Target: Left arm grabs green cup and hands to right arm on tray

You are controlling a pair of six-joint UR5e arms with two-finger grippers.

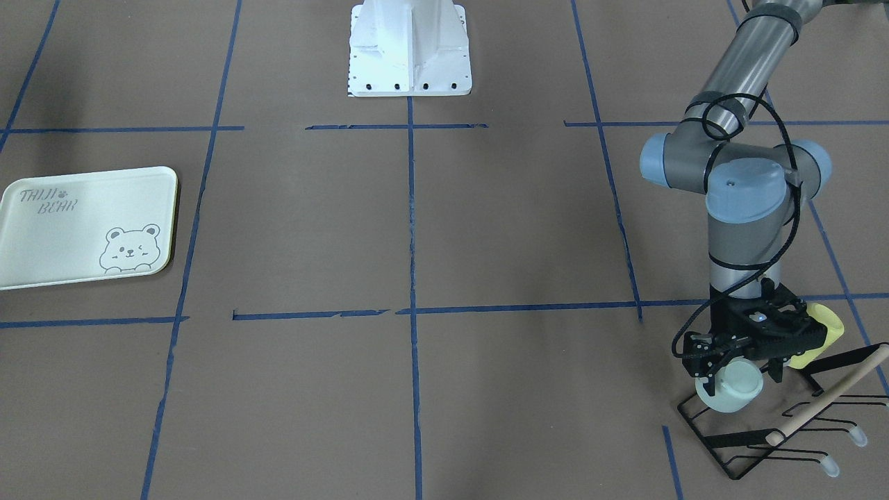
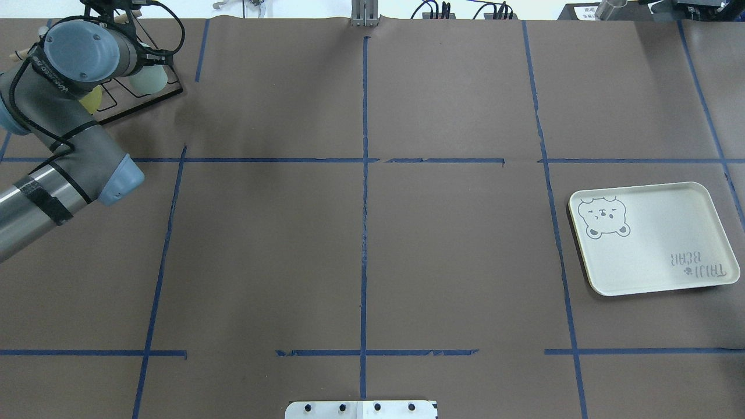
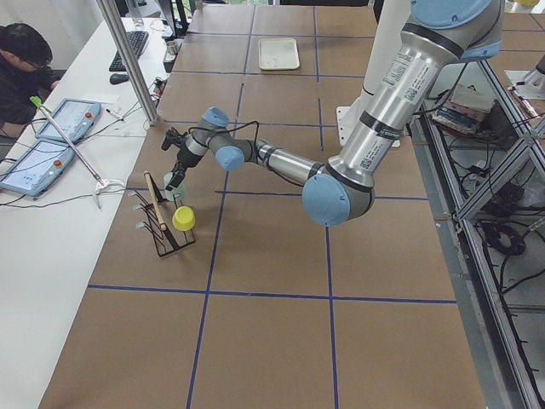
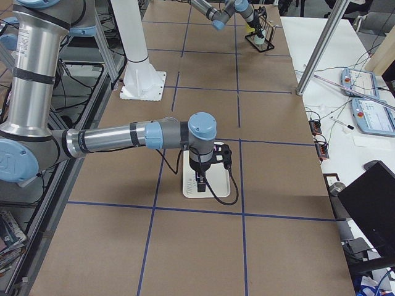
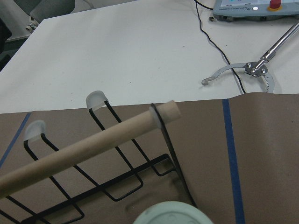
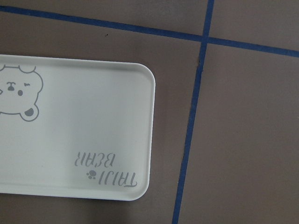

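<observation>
The green cup (image 1: 729,392) sits on a black wire rack (image 1: 746,444) at the table's left end. It also shows in the overhead view (image 2: 148,81) and at the bottom of the left wrist view (image 5: 170,213). My left gripper (image 1: 740,378) is at the cup with one finger on each side; the jaws look open, with a small gap on one side. The tray (image 2: 652,238) lies empty at the right end. My right gripper (image 4: 202,179) hangs over the tray (image 6: 84,121); it is open.
A pale yellow cup (image 1: 819,333) sits on the same rack just behind my left gripper. A wooden dowel (image 5: 88,144) runs along the rack's top. The white robot base (image 1: 410,52) stands at the table's robot side.
</observation>
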